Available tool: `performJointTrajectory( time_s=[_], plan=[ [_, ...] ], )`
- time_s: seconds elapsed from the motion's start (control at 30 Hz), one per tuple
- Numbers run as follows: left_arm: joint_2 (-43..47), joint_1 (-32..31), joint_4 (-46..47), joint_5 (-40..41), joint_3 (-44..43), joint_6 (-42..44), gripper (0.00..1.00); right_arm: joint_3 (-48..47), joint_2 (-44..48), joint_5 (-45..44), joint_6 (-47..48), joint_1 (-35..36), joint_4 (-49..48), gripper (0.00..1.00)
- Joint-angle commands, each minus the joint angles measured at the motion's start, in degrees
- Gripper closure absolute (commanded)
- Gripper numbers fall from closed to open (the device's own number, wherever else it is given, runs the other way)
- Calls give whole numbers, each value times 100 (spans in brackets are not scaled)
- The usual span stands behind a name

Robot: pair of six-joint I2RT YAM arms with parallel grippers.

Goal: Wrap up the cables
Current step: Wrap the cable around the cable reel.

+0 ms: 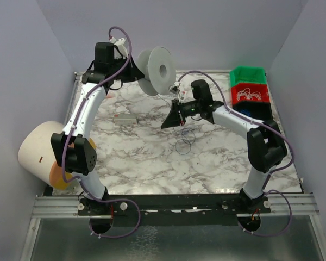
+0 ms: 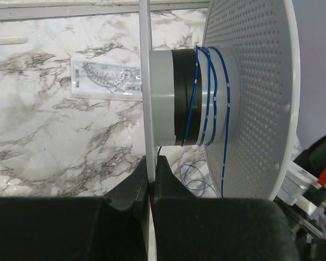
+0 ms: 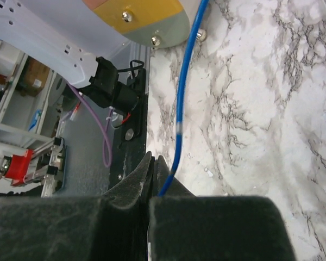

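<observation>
Here, thin blue cable [image 3: 180, 111], white-banded, pinched in right gripper [image 3: 152, 164], left gripper [image 2: 151, 164] clamping spool flange [image 2: 145, 81].

A marble-patterned worktop [image 1: 152, 168] sits between pale lilac walls [image 1: 22, 65]. Three bins are stacked at its far right corner: green [image 1: 249, 74] on top, red [image 1: 250, 93] below it, black [image 1: 258, 110] lowest. A clear flat pack [image 1: 125, 119] showing a protractor lies left of centre. A large cream cylinder [image 1: 39, 149] sits at the left edge. An aluminium rail [image 1: 174, 203] runs along the near side.
</observation>
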State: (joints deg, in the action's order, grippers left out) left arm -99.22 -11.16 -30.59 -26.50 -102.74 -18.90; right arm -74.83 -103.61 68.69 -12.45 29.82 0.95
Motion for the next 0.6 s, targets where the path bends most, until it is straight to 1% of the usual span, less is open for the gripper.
performJointTrajectory(
  time_s=[0.0, 0.07, 0.17, 0.2, 0.3, 0.43, 0.53, 0.57],
  plan=[
    [289, 303, 699, -1711, 90, -281, 100, 316, -71, 395, -339, -359, -612, 99],
    [356, 333, 706, -1997, 115, -220, 100, 349, -59, 216, -383, -525, -607, 100],
    [463, 329, 712, -2284, 138, -151, 100, 433, 88, -718, -252, -745, -413, 99],
    [483, 333, 712, -2370, 139, -145, 100, 488, 174, -1358, -239, -806, -385, 100],
    [554, 333, 721, -2614, 124, -132, 100, 748, 477, -2647, -261, -982, -606, 100],
    [628, 334, 729, -2864, 188, -132, 100, 924, 850, -4138, -227, -1147, -798, 100],
    [651, 326, 730, -3003, 324, -119, 100, 944, 1006, -4777, -215, -1270, -1007, 99],
    [657, 325, 732, -3042, 389, -108, 100, 872, 997, -4862, -248, -1316, -997, 100]
  ],
)
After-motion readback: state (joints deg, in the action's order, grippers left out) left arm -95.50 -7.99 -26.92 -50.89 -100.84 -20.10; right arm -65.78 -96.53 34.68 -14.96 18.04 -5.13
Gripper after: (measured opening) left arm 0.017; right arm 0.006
